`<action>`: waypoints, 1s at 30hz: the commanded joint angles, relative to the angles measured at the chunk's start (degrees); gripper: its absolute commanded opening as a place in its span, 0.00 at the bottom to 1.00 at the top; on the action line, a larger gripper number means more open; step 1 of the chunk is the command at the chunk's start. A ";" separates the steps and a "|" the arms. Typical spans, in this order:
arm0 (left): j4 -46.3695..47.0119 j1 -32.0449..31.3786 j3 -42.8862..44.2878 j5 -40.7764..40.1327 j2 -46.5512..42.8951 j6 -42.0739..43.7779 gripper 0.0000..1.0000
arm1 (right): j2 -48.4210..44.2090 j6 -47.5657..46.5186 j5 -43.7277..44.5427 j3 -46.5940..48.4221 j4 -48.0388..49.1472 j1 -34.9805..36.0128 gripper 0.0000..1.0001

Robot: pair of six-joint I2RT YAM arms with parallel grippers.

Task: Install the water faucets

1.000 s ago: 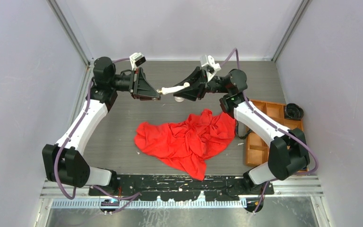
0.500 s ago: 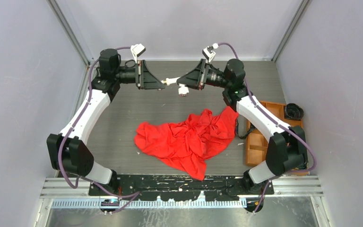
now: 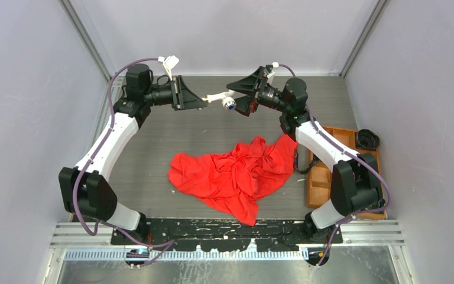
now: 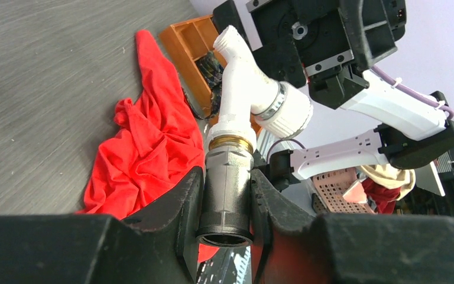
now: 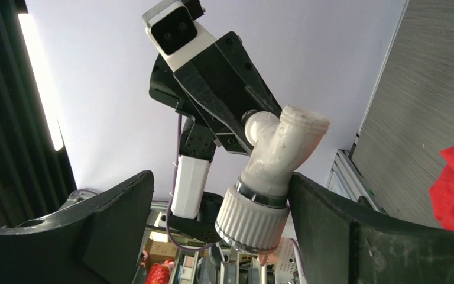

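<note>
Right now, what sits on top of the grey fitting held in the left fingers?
The white faucet stands on the grey fitting, joined by a brassy ring. The left fingers cover the fitting's sides; how deep the thread goes in cannot be seen.

You have two arms in view, the left arm point(image 3: 109, 145) and the right arm point(image 3: 325, 151). Each carries one gripper: the left gripper point(image 3: 200, 104) and the right gripper point(image 3: 243, 96), both near the top centre of the frame. Between them you can count one white faucet point(image 3: 220, 97) and one grey fitting point(image 4: 226, 195). In the middle there is one red cloth point(image 3: 230, 174). At the right edge there is one orange tray point(image 3: 322, 189), and one black ring-shaped part point(image 3: 367, 139) at its upper right corner.
</note>
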 commanded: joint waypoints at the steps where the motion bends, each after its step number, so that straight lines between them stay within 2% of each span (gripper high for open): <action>1: 1.20 1.16 1.06 -4.73 -1.34 0.68 0.00 | -4.49 1.36 -2.68 0.18 5.91 -0.40 0.88; 3: 0.13 1.16 1.23 -5.73 -1.36 1.48 0.00 | -4.05 3.53 -4.04 0.14 9.05 -0.37 0.88; 8: -1.76 1.13 2.77 -4.43 0.09 2.22 0.00 | -3.70 1.92 -4.85 1.63 6.80 0.90 0.88; 13: -5.46 1.13 2.63 -4.81 0.46 5.89 0.00 | -2.66 7.63 -5.80 4.25 14.99 1.79 0.88; 21: -11.14 1.13 3.74 -6.37 0.92 9.01 0.00 | -1.92 0.05 -9.63 9.45 9.29 5.06 0.88; 24: -12.63 1.17 4.80 -4.33 1.35 8.79 0.00 | -3.75 -7.10 -10.24 7.40 4.16 5.06 0.88; 30: -15.21 1.19 5.01 -2.05 0.71 7.87 0.00 | -8.28 -34.43 -6.84 8.68 -22.38 5.09 0.88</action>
